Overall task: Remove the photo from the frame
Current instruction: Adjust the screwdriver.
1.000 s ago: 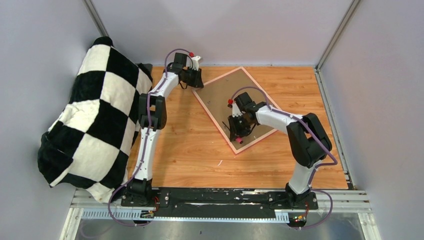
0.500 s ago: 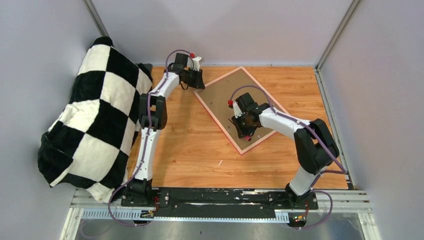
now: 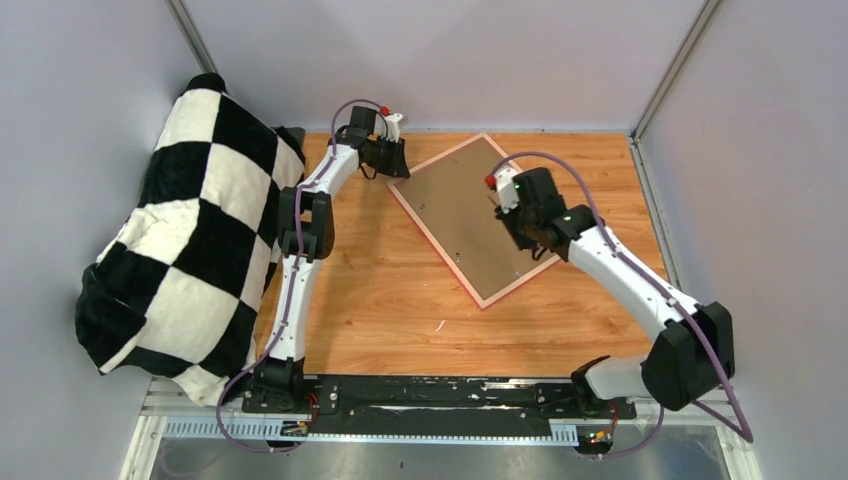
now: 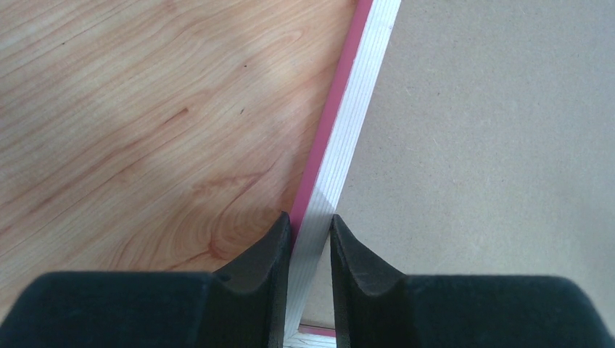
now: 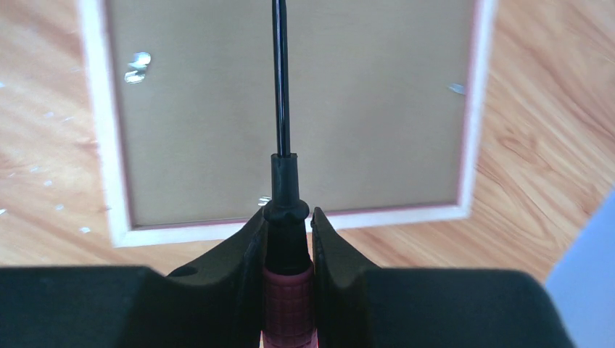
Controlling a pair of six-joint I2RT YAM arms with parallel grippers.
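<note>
The frame (image 3: 436,243) lies face down on the wooden table, its pink border round a brown backing board (image 3: 470,215). The photo is hidden under that board. My left gripper (image 3: 388,160) is at the frame's far left corner. In the left wrist view it (image 4: 310,225) is shut on the frame's white and pink edge (image 4: 348,123). My right gripper (image 3: 530,235) hangs above the frame's right side. In the right wrist view it (image 5: 288,217) is shut on a screwdriver with a pink handle (image 5: 288,304) and a black shaft (image 5: 281,87) pointing over the backing board (image 5: 362,109).
A large black and white chequered cushion (image 3: 190,230) fills the left side by the left arm. Small metal tabs (image 5: 136,61) (image 5: 455,88) sit at the backing board's edges. Grey walls close the back and both sides. A metal rail (image 3: 430,395) runs along the front.
My right arm has swung up and to the right from the frame's near end towards its right side, still holding the screwdriver. The frame's near corner shifted slightly right. The left arm has not moved.
</note>
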